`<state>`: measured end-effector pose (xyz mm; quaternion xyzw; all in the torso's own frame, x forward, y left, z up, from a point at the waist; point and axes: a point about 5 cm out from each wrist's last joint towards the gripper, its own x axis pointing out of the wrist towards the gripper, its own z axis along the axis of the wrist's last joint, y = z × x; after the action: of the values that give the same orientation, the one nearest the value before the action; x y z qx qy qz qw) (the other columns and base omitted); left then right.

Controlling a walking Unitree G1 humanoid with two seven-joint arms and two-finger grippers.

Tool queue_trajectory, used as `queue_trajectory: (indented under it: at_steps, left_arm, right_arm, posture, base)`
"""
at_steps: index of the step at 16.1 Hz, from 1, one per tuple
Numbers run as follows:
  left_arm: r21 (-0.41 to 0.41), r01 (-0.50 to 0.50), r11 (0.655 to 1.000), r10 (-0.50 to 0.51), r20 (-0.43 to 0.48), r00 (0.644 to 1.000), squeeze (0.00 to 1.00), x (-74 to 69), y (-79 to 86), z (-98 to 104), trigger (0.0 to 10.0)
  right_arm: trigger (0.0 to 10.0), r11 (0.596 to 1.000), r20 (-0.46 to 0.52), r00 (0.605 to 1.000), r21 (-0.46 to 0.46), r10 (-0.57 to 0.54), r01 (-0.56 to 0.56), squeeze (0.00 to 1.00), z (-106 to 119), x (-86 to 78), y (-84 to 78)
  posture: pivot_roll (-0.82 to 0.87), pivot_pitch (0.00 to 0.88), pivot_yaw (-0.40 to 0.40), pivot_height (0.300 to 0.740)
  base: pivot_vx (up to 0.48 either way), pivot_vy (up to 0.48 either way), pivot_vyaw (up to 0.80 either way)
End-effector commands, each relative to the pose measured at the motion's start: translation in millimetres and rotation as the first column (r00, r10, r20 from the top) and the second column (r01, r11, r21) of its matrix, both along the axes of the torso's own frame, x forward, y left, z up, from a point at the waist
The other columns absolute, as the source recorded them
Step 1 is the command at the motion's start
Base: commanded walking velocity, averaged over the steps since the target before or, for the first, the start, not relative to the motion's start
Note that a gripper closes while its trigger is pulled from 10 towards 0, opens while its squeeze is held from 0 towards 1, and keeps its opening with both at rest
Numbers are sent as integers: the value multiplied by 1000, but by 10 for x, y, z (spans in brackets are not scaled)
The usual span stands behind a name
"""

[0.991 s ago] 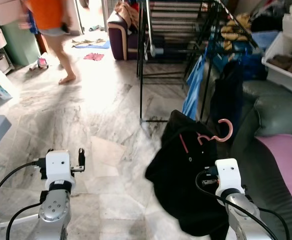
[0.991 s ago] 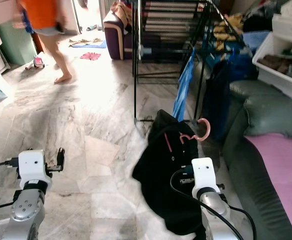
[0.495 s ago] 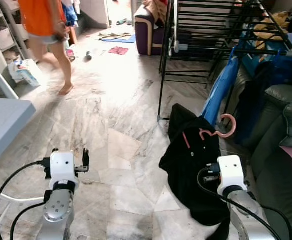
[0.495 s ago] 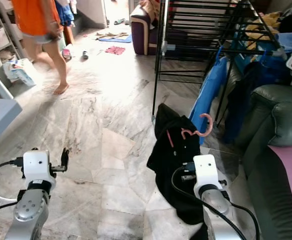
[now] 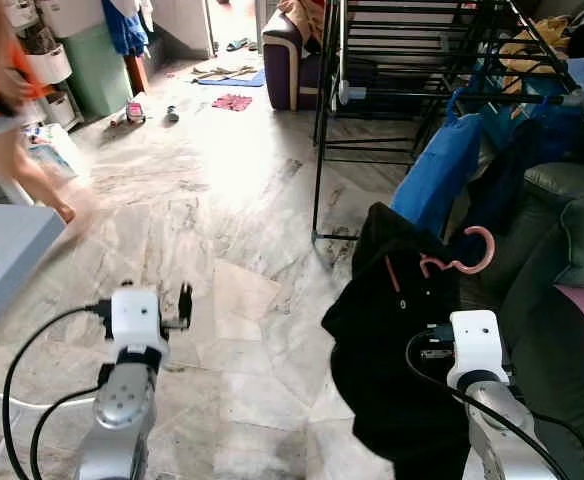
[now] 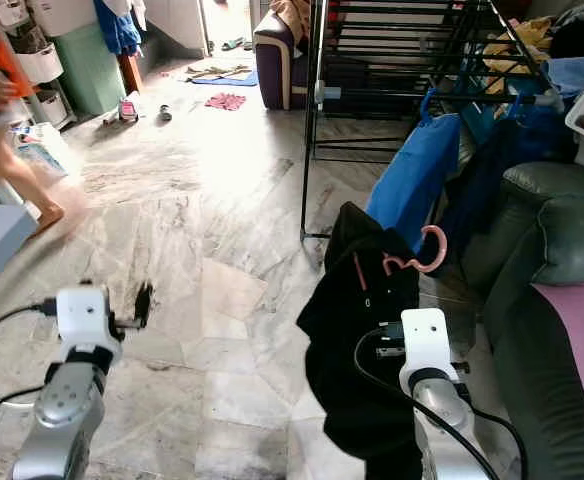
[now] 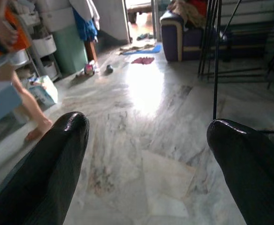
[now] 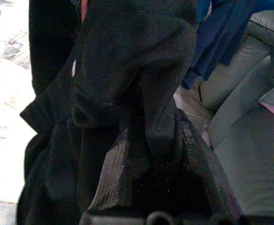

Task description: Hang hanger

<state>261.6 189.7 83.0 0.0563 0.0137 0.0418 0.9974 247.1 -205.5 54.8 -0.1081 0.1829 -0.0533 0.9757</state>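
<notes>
A black garment [image 5: 392,330] hangs on a pink hanger whose hook [image 5: 469,255] sticks up on its right side. My right gripper [image 8: 158,140] is shut on the garment's fabric, holding it above the marble floor in front of me on the right. The black drying rack [image 5: 412,70] stands beyond it, a short way off, with a blue garment [image 5: 437,170] on its near rail. My left gripper [image 7: 146,140] is open and holds nothing, raised over the floor at the left [image 5: 184,300].
A person [image 5: 12,110] in an orange top walks past at the left. A grey-green sofa [image 5: 562,250] lines the right side, next to the rack. A grey table corner [image 5: 2,250] juts in at the left. A purple armchair [image 5: 292,60] stands at the back.
The camera has shifted, so the rack and sofa sit differently in the picture. The person has walked to the left and nearer. My right gripper still holds the garment.
</notes>
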Motion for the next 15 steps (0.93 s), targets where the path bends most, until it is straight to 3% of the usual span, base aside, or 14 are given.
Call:
queue_trajectory:
  at_steps: [1,3,6,9,12,15]
  left_arm:
    - [-3,2,1000,-2,6,1000,0,20,29,55,10000]
    - [-8,16,1000,-16,5,1000,0,13,4,54,10000]
    - [-22,40,999,-40,-7,999,0,-1,-64,30,10000]
    - [-32,57,998,-57,-10,998,0,9,-103,39,10000]
    - [-38,84,996,-85,-15,996,0,17,-148,38,10000]
    - [-44,103,994,-103,-17,994,0,12,-194,36,10000]
  right_arm:
    - [10000,1000,45,999,-22,0,1,0,118,18,3]
    - [10000,999,30,999,-44,19,-18,0,98,-2,19]
    - [10000,999,39,999,-50,-4,6,0,117,-17,14]
    - [10000,997,30,999,-72,-20,22,0,114,-15,4]
    - [10000,992,7,995,-74,-104,105,0,78,-15,-69]
    - [10000,989,-2,992,-77,-124,123,0,72,-21,-79]
  posture:
    - [-35,0,-9,740]
    - [-40,0,-8,740]
    - [-48,0,-2,740]
    - [-47,0,0,740]
    - [-45,0,3,740]
    - [-47,0,6,740]
  base:
    - [300,277,0]
    - [328,298,0]
    - [389,281,646]
    - [389,280,0]
    - [395,273,0]
    - [427,0,0]
